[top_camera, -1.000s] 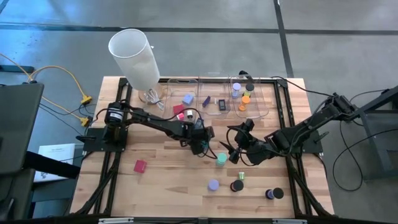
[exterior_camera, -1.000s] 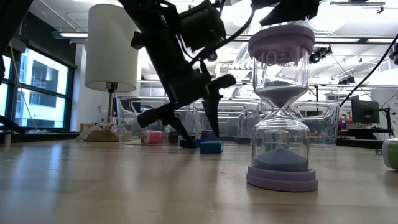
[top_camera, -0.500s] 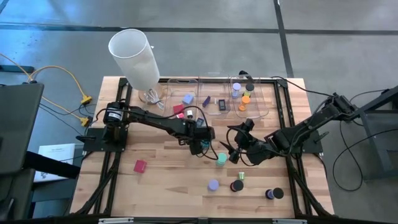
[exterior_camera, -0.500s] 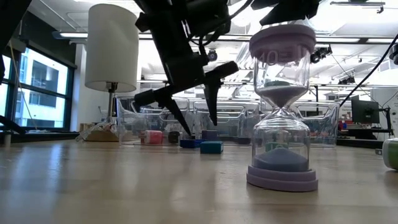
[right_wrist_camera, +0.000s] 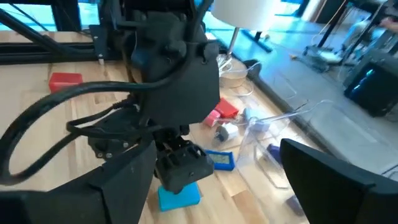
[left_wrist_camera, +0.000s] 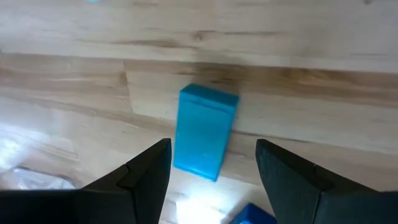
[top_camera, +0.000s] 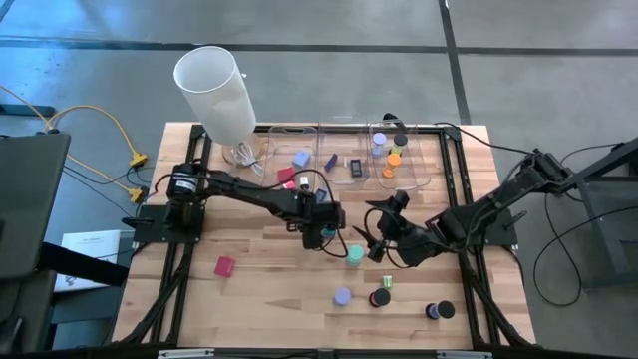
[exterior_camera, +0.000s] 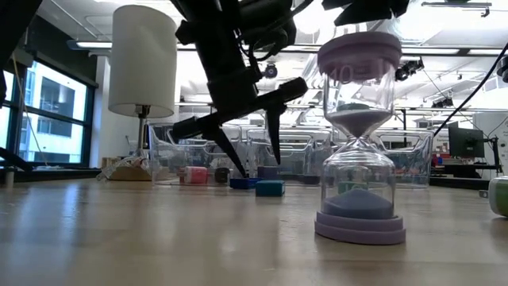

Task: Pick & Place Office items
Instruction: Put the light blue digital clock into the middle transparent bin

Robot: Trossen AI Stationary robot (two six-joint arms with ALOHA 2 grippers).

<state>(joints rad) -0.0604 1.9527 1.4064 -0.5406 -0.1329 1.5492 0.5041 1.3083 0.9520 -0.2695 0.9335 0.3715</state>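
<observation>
Teal rectangle (left_wrist_camera: 205,131) on table below left pincer (left_wrist_camera: 211,163), fingers spread, clear of it.

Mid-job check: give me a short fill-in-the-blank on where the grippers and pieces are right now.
1. The left gripper hovers with open fingers over a flat rectangle coloured ____.
2. The red block lies alone on the table's ____ side in the high view.
3. The tall hourglass nearest the low camera has caps coloured ____.
4. The right gripper waits with fingers ____.

Missing words: teal; left; lavender; open

The lavender hourglass (exterior_camera: 359,135) shows "10" on its top cap.
</observation>
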